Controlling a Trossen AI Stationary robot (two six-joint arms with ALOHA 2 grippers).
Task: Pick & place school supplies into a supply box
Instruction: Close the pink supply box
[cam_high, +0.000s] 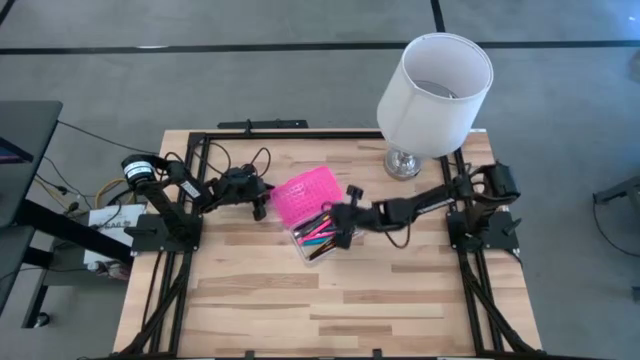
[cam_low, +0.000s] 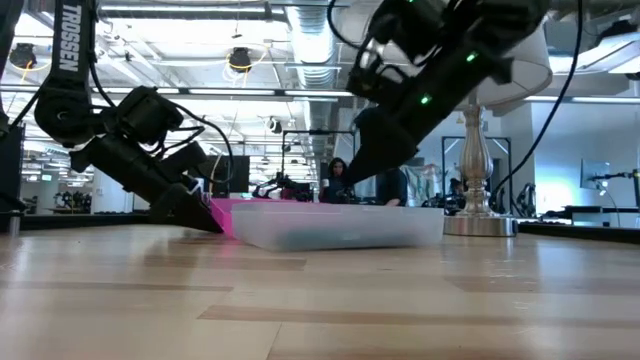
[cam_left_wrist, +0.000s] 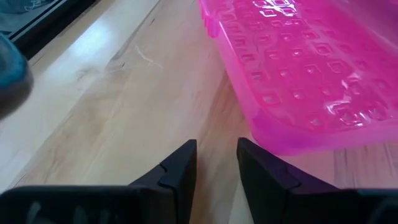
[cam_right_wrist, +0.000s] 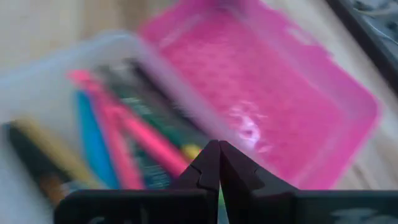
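Note:
The supply box lies open in the middle of the table. Its pink lid (cam_high: 305, 192) is flat on the wood, and its clear base (cam_high: 322, 238) holds several pens and markers (cam_right_wrist: 118, 137). My left gripper (cam_left_wrist: 216, 155) is low at the table's left side of the lid (cam_left_wrist: 298, 74), with its fingers a little apart and nothing between them. My right gripper (cam_right_wrist: 219, 150) is shut and empty, hovering over the clear base (cam_low: 340, 225); it also shows in the low view (cam_low: 362, 165). My left gripper stands close beside the lid's near-left edge (cam_left_wrist: 273, 146); I cannot tell whether a finger touches it. My right gripper touches nothing.
A white lamp (cam_high: 435, 85) stands at the far right of the table, its metal base (cam_high: 403, 162) just behind my right arm. Bare wood lies toward the near edge (cam_high: 320, 310). A person (cam_low: 335, 180) shows far off in the room.

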